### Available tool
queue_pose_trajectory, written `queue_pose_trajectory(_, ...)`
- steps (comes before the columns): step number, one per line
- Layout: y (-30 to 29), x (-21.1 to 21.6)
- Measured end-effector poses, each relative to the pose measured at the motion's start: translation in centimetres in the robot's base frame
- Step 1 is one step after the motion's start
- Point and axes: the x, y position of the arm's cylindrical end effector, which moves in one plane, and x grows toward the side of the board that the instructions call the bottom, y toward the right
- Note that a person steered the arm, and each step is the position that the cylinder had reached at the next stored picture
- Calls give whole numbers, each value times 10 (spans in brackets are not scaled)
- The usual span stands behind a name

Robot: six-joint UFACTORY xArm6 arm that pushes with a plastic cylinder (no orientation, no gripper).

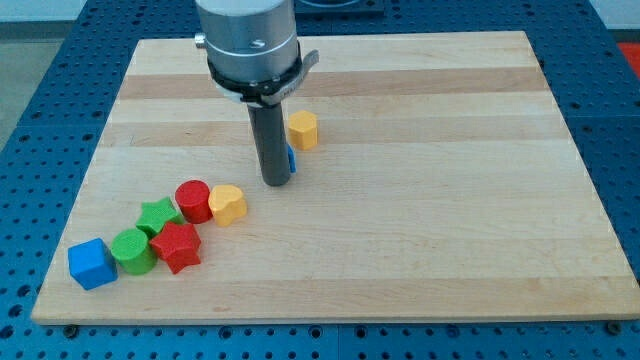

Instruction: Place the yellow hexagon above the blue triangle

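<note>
The yellow hexagon (302, 130) lies on the wooden board (420, 220) a little above the view's middle. The blue triangle (291, 158) is just below and left of it, mostly hidden behind my rod; only a thin blue edge shows. My tip (275, 182) rests on the board right beside the blue triangle, on its left and lower side, and below-left of the yellow hexagon.
A cluster lies at the lower left: a yellow heart (228, 204), a red cylinder (193, 200), a green star (158, 216), a red star (177, 246), a green cylinder (131, 250) and a blue cube (91, 263).
</note>
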Motion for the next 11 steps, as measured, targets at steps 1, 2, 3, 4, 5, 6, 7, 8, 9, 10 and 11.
queue_pose_trajectory(1, 0, -5)
queue_pose_trajectory(2, 5, -9)
queue_pose_trajectory(3, 32, -9)
queue_pose_trajectory(4, 62, -16)
queue_pose_trajectory(5, 67, -43)
queue_pose_trajectory(6, 67, -67)
queue_pose_trajectory(7, 66, -72)
queue_pose_trajectory(8, 63, -72)
queue_pose_trajectory(9, 60, -72)
queue_pose_trajectory(10, 48, -72)
queue_pose_trajectory(11, 40, -72)
